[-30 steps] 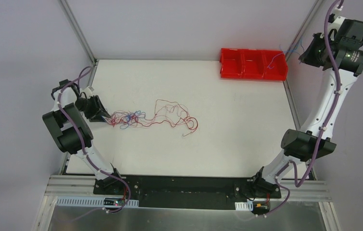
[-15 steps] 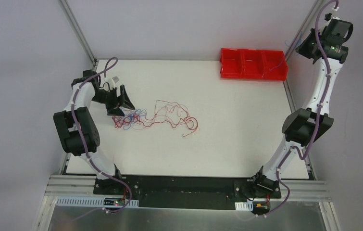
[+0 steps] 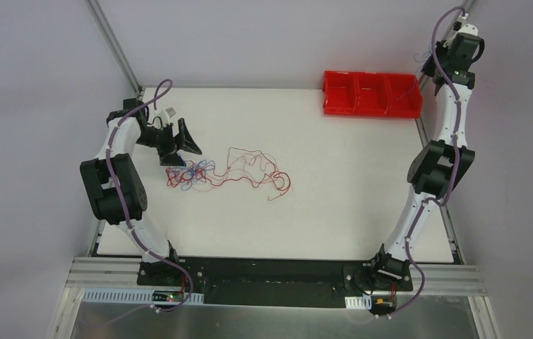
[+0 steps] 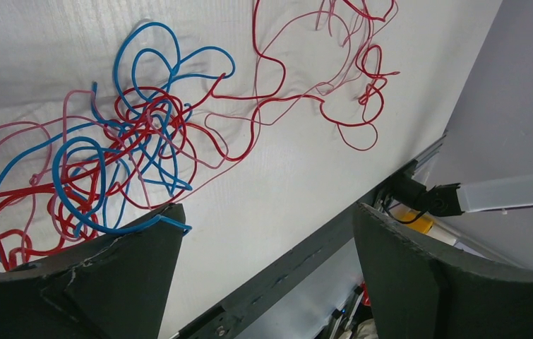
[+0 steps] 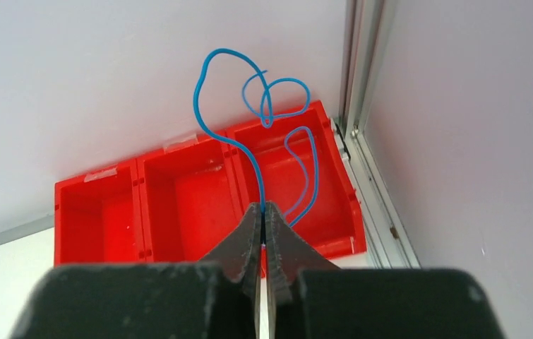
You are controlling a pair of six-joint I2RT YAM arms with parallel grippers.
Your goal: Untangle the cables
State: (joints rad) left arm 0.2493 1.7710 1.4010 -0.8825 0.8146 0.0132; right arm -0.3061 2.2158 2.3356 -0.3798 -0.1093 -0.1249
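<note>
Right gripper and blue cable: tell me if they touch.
Touching. The right wrist view shows the right gripper shut on the blue cable, no gap.

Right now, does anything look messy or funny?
Yes. The red and blue cables lie knotted on the table by the open left gripper, and one curly blue wire is apart, pinched in the shut right gripper near the red bin.
</note>
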